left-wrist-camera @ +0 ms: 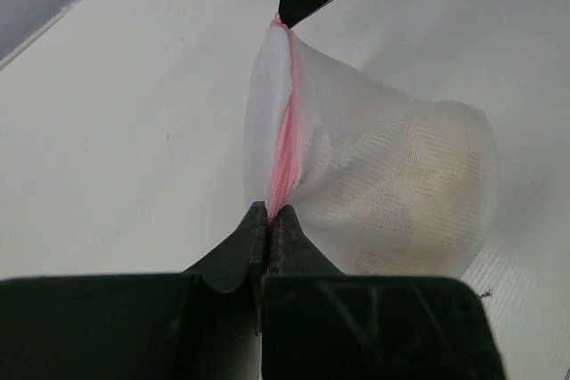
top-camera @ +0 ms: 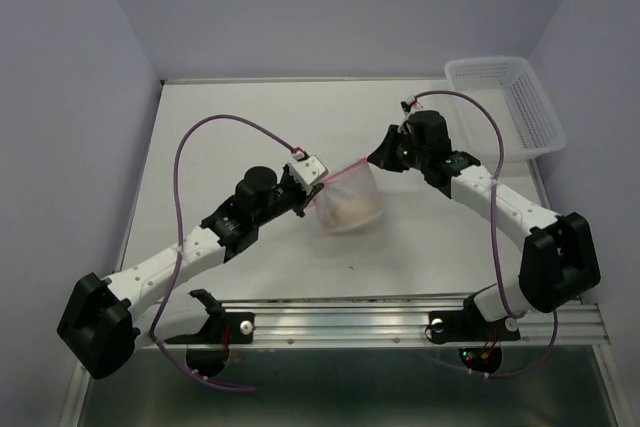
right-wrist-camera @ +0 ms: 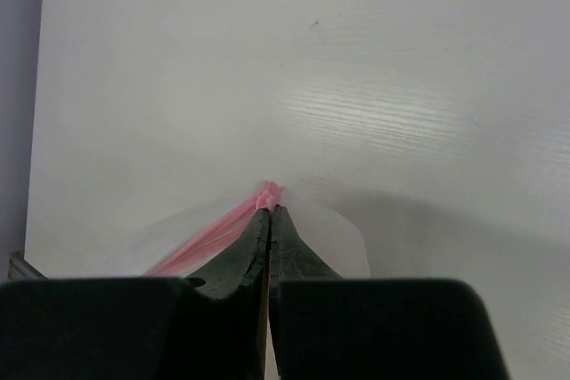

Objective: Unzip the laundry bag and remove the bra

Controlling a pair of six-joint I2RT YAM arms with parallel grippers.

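Left gripper [left-wrist-camera: 269, 215] is pinching shut on the near end of the pink zipper [left-wrist-camera: 283, 153] of the laundry bag [top-camera: 348, 204]. The bag, with the beige bra [left-wrist-camera: 419, 202] inside, is held up over mid-bench [top-camera: 240, 132], well apart from every edge. Right gripper [right-wrist-camera: 267, 213] is clamping the zipper's far end. A basket [top-camera: 506, 97] is overhanging the far-right corner.

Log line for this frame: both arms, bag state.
left fingers: shut on pink zipper end | right fingers: shut on opposite end | laundry bag: stretched between them, zipper looks closed | bra: inside
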